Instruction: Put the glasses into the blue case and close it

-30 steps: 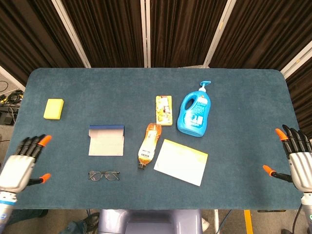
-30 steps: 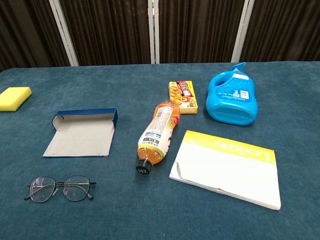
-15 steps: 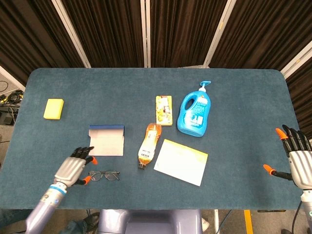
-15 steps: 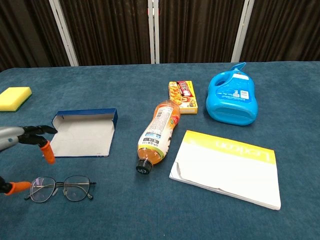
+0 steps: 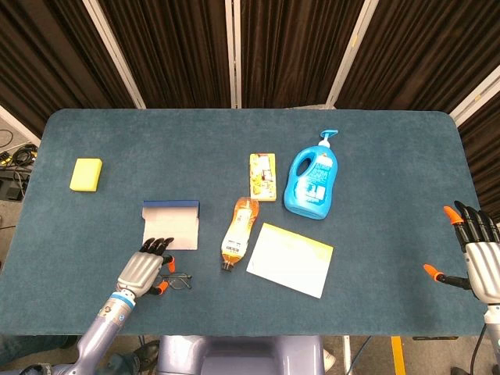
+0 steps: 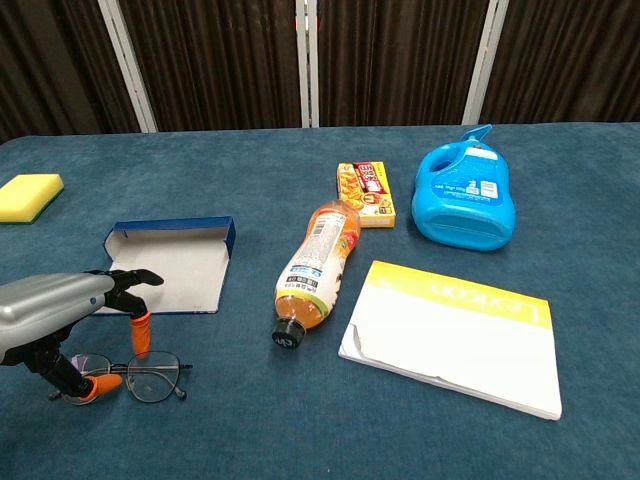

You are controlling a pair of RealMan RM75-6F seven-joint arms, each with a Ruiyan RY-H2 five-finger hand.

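Yellow sponge [image 5: 86, 174] far left on the surface [image 5: 391, 156], well apart from the work. Left hand [image 6: 60, 310] poised directly over the glasses [image 6: 140, 377], fingers [image 6: 138, 330] spread and angled down around the frame, not yet pinching; presumably staged for pickup. Glasses flat near the front edge, just before the blue case [image 6: 165, 265], lying open, lid up, ready to receive. Bottle [image 6: 315, 270], snack box [image 6: 366, 192], notepad [image 6: 455, 335] and detergent jug [image 6: 462, 202] to the right, uninvolved. Right hand [image 5: 478, 258] parked at far right edge, fingers spread, holding nothing.
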